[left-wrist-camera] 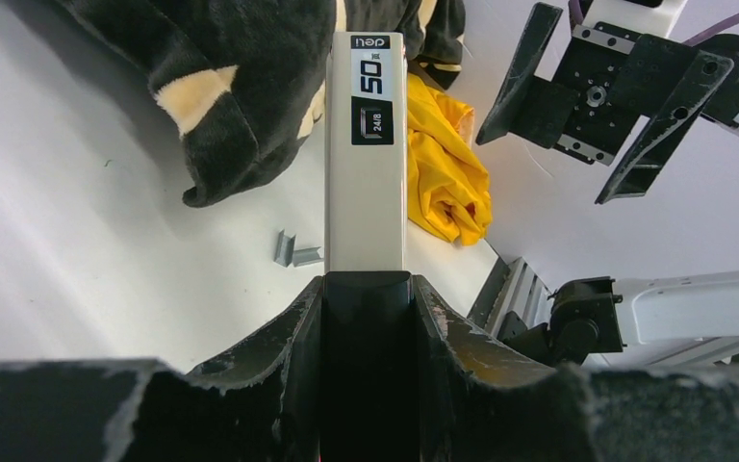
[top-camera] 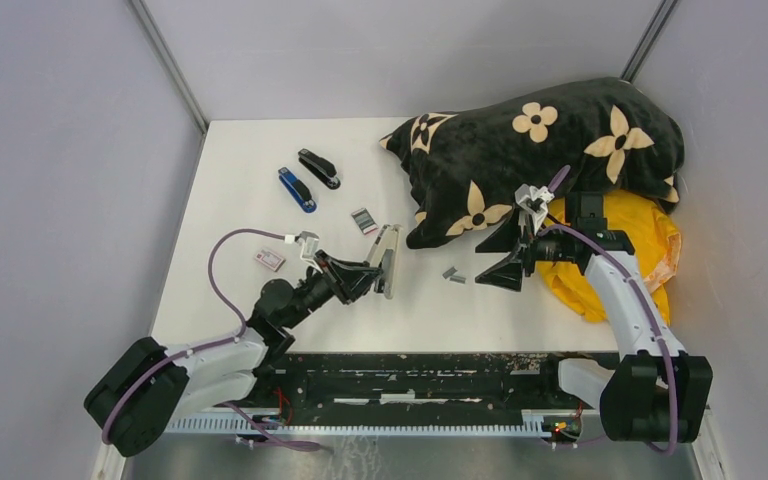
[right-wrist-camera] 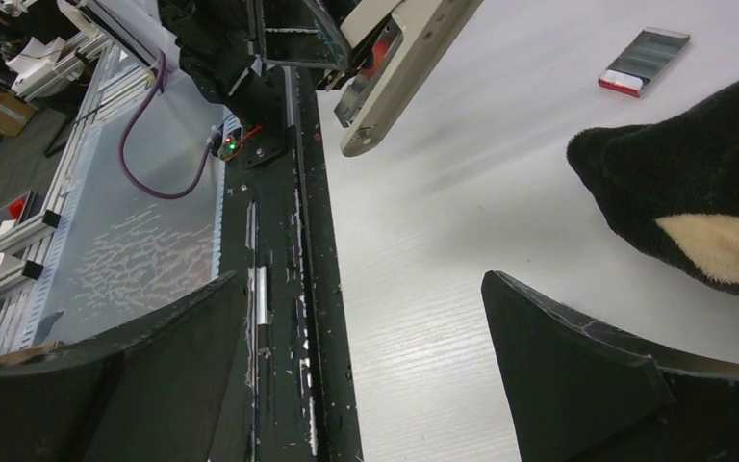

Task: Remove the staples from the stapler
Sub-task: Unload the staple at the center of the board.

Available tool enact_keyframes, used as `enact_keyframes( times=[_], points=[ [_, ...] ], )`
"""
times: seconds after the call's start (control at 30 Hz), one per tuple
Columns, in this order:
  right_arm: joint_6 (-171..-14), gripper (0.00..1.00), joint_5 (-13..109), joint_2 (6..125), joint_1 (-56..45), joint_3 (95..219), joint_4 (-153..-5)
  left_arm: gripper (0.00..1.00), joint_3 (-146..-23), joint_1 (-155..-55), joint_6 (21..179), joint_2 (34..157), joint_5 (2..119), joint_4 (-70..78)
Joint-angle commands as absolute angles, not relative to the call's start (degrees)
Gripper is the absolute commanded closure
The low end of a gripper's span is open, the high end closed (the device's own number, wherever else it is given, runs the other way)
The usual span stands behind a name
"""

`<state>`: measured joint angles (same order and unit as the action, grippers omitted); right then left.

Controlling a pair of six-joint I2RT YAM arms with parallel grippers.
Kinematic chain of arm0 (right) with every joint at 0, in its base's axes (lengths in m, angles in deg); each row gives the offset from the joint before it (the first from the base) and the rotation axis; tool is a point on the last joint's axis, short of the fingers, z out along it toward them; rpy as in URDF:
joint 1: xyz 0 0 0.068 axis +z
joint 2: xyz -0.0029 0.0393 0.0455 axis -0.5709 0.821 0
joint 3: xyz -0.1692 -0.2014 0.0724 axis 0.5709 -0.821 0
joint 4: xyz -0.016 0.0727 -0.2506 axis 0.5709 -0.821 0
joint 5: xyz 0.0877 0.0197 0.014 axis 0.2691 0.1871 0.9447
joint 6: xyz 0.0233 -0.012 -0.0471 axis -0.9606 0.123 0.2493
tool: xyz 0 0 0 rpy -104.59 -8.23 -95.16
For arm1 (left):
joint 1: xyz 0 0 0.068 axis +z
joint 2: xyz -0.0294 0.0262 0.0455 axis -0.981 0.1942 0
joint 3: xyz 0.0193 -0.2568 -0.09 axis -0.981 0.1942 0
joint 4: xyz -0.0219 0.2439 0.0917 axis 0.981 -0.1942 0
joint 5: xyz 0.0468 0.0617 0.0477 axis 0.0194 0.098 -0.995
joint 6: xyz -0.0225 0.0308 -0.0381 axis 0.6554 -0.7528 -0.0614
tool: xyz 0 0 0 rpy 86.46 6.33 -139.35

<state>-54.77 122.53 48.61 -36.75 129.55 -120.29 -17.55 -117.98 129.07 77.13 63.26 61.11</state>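
My left gripper (top-camera: 378, 270) (left-wrist-camera: 366, 289) is shut on the rear end of a beige stapler (top-camera: 387, 258) (left-wrist-camera: 366, 154), holding it above the table. In the right wrist view the stapler (right-wrist-camera: 399, 67) is seen from its underside, tilted. Two short grey strips of staples (top-camera: 453, 274) (left-wrist-camera: 295, 252) lie on the white table just right of the stapler. My right gripper (top-camera: 503, 265) (right-wrist-camera: 366, 289) hangs open a little right of the staples, with nothing between its fingers. It also shows in the left wrist view, the right gripper (left-wrist-camera: 597, 106) with its fingers spread wide.
A blue stapler (top-camera: 297, 189) and a black stapler (top-camera: 319, 168) lie at the back left. A small grey box (top-camera: 364, 221) (right-wrist-camera: 645, 63) and a white-and-red box (top-camera: 269, 260) sit nearby. A black flowered blanket (top-camera: 540, 150) and yellow cloth (top-camera: 625, 255) fill the right side.
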Motion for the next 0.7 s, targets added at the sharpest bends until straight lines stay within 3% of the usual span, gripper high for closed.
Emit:
enact_keyframes(
  times=[0.0, 0.4, 0.67],
  points=[
    [-57.4, 0.01, 120.2, 49.4, -36.8, 130.6, -116.7, 0.97, -23.0, -120.7, 126.2, 79.1, 62.2, 71.0],
    [-59.2, 0.01, 120.9, 47.6, -36.7, 130.0, -115.9, 0.97, -28.9, -126.2, 124.4, 87.2, 60.8, 72.7],
    [-57.0, 0.01, 120.5, 48.0, -35.5, 129.2, -115.5, 0.97, -33.2, -128.4, 125.1, 96.9, 63.3, 82.2]
  ],
)
